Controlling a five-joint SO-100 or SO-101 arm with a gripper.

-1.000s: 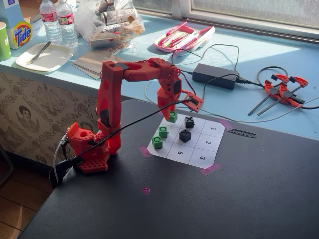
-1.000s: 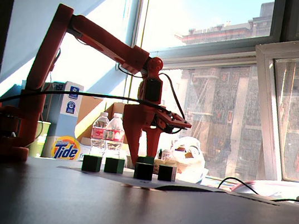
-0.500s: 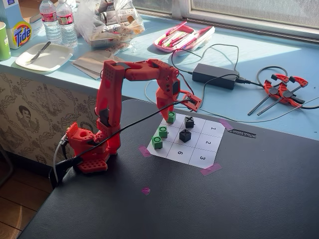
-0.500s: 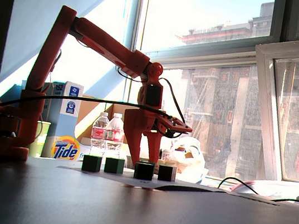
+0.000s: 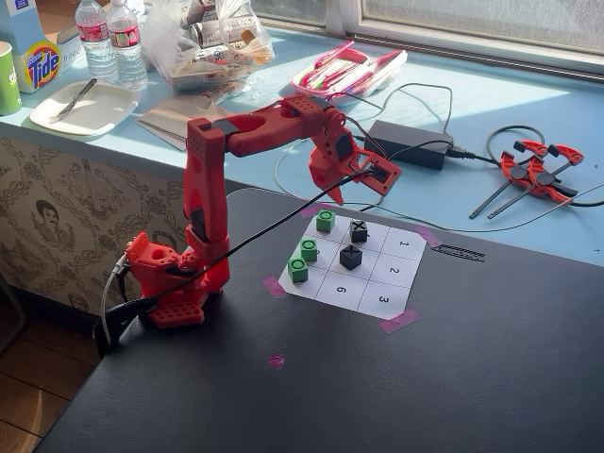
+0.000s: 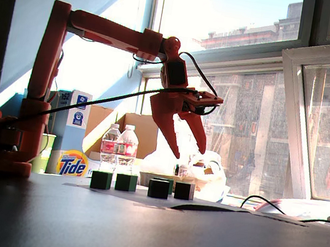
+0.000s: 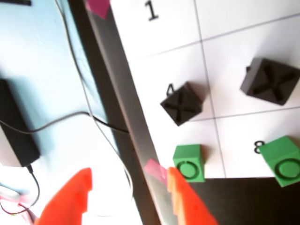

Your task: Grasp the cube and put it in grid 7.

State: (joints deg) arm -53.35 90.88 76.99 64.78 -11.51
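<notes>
Three green cubes with ring marks stand in a row along one side of the numbered sheet [image 5: 394, 283]. One cube [image 5: 325, 221] sits in the corner cell beside the 4 cell, grid 7 [image 7: 206, 140]; its numeral is hidden. In the wrist view this cube [image 7: 189, 162] is just beyond the tip of my right finger [image 7: 180, 197]. The second cube [image 5: 309, 249] is in cell 8 [image 7: 283, 160], the third [image 5: 298, 270] in the last corner. My gripper [image 5: 321, 189] is open and empty, raised above the sheet's far edge [image 6: 190, 152] [image 7: 129, 173].
Two black X cubes sit on the sheet, one in cell 4 [image 7: 183, 103] and one in the middle cell [image 7: 272, 80]. Beyond the table edge lie a black power brick [image 5: 408, 143], cables and red clamps [image 5: 538, 168]. The arm's base [image 5: 170, 283] stands left of the sheet.
</notes>
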